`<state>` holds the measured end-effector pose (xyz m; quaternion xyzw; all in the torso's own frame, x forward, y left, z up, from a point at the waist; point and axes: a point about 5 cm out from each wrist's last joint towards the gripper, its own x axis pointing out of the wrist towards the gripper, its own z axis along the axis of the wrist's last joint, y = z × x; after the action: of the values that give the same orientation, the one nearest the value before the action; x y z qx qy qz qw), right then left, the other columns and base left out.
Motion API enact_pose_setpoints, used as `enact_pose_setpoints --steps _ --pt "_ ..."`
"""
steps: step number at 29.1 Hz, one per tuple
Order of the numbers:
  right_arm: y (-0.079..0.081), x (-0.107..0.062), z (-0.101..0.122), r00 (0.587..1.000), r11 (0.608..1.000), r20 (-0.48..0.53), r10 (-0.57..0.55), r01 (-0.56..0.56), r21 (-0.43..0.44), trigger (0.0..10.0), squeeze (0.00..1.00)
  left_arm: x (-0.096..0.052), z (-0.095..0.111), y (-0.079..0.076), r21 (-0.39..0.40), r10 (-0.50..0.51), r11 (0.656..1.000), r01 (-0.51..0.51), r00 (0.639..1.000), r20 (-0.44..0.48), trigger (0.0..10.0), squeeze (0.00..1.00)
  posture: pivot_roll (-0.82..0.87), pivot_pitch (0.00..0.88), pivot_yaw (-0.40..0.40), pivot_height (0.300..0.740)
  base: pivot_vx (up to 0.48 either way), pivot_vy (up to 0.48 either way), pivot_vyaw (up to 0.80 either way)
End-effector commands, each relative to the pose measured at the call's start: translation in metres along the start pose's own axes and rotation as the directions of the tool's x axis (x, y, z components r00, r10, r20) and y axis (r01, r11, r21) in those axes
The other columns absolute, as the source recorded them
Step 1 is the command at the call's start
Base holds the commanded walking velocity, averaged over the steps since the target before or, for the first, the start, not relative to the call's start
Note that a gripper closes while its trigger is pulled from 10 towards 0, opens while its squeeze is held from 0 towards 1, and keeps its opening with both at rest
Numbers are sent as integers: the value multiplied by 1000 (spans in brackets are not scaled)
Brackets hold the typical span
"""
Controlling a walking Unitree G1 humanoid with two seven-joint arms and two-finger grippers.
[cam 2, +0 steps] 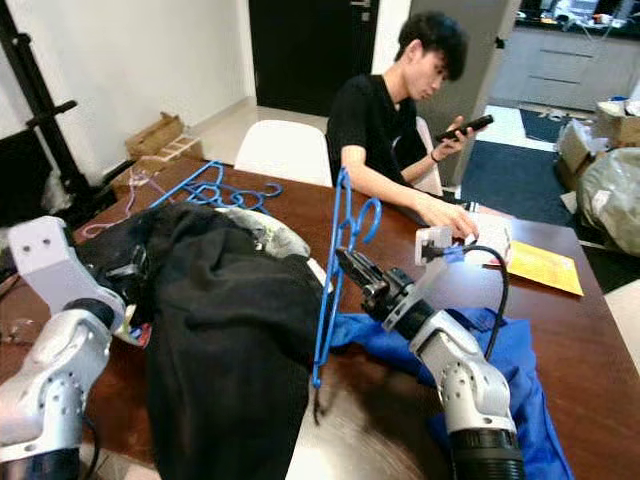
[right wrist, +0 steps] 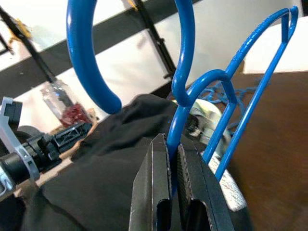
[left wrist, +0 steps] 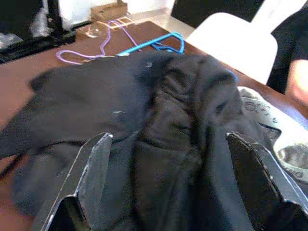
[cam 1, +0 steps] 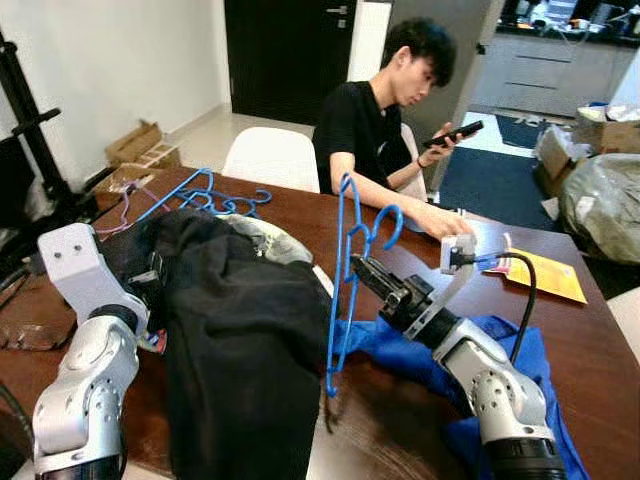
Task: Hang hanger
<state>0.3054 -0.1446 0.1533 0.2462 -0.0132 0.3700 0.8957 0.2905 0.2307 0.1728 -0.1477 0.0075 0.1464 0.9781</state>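
- Right gripper (cam 1: 362, 268) clamped narrow on a blue hanger (cam 1: 345, 290), pinching the thin wire just below the hook.
- Hanger held upright above a brown table (cam 1: 560, 330), hook curling up past the fingertips, long frame dropping below the jaws toward the table edge.
- Grip only on one thin strand, close to the fingertips; likely risk of the hanger swinging or twisting about that pinch and slipping free if the arm moves fast.
- Black garment (cam 1: 240, 350) heaped just beside the hanger's lower end, on the side away from the right arm; possible snag of the frame's bottom corner on the cloth during any lift or sweep.
- Blue cloth (cam 1: 520, 360) spread under the right forearm, behind the jaws; could drag along with the arm.
- Left gripper (left wrist: 168, 183) spread wide, fingers either side of the black garment, cloth bunched between and ahead of them, nothing held yet as far as can be told.
- More blue hangers (cam 1: 215, 195) lying flat on the table beyond the garment, well ahead of the left jaws.
- Person (cam 1: 385, 120) seated across the table beyond the raised hook, one hand resting on the table near it; swinging the hanger forward risks contact.
- No rail or rack clearly identifiable for hanging.
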Motion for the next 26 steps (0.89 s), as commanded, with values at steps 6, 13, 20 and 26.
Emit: enact_pose_setpoints --steps 6,13,20,26 --pt "2 -1 3 1000 999 0 3 -3 -33 10000 0 6 3 1 -9 -4 1000 4 1000 -3 10000 0 83 0 -44 740 0 0 0" --pt "1 -2 3 1000 999 -17 -2 1 -54 10000 0 13 0 3 -12 33 999 -33 998 -44 10000 0 68 0 -43 740 0 0 0" --pt "0 -5 3 1000 998 -25 -16 15 -68 10000 0 5 -9 -2 -56 100 993 -106 989 -111 10000 0 65 0 -37 740 0 0 0" --pt "-1 -6 2 999 997 -33 -23 21 -73 10000 0 0 -10 -2 -64 136 987 -145 983 -124 10000 0 66 0 -35 740 0 0 0"
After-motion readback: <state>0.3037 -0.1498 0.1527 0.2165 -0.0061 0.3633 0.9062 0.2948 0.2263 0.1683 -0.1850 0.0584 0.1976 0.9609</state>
